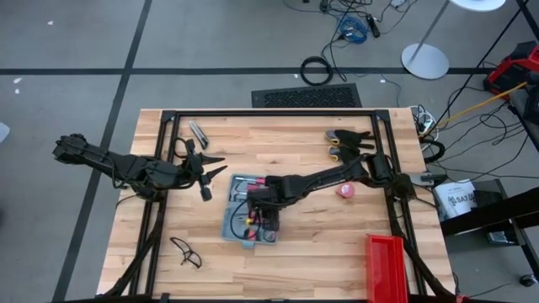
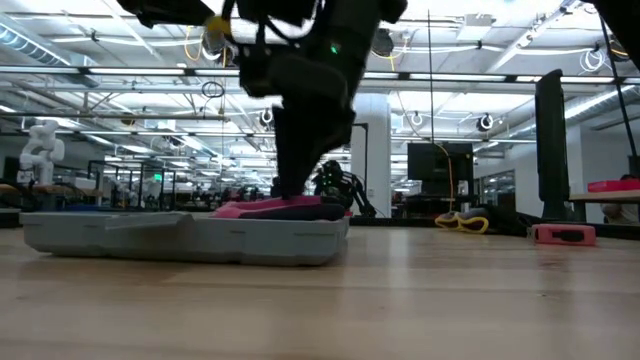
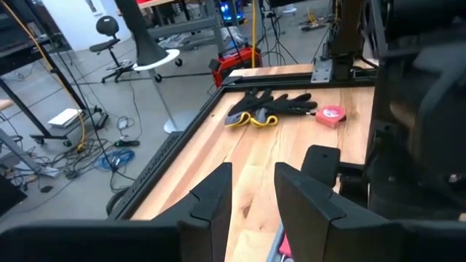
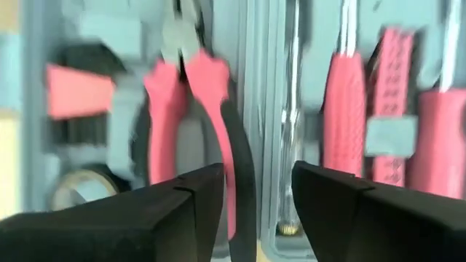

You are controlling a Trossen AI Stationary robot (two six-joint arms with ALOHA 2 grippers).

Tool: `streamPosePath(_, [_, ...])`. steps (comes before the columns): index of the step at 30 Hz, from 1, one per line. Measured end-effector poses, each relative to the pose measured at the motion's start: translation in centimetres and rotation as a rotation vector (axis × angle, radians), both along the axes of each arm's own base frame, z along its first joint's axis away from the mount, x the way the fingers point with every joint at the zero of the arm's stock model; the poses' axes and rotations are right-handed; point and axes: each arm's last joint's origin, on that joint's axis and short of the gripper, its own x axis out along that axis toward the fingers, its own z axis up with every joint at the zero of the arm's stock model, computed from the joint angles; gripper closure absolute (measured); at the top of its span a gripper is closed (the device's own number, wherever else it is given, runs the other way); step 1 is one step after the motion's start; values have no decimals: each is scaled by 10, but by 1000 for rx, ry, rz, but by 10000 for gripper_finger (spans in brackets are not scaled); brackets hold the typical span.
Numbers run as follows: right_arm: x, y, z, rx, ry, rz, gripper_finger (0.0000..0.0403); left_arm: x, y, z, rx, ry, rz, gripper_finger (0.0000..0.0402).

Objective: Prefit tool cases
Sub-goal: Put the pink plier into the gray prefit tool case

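Note:
The blue-grey tool case lies open and flat on the table's middle, with red-handled tools in its grey tray. My right gripper points down over the tray, open. Its fingers stand on either side of a pair of red-and-black-handled pliers that sticks up above the case's rim. In the low view the right gripper stands just above the case. My left gripper hangs open above the table, left of the case, with nothing between its fingers.
Black-and-yellow gloves lie at the far right, with a pink tape measure nearer. A red bin stands at the near right edge. Safety glasses lie at the near left, and a metal tool at the far left.

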Motion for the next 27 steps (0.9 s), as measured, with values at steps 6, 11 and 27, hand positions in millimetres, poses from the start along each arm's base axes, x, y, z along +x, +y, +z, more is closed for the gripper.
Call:
streamPosePath(6, [2, 3, 41, -146, -21, -34, 284, -1, 0, -2, 6, 20, 0, 290])
streamPosePath(11, [-1, 5, 37, -176, 21, -44, 380, -1, 0, -4, 6, 41, 3, 290])
streamPosePath(27, [-6, 24, 3, -80, 45, -96, 403, 0, 0, -11, -12, 90, 15, 290])
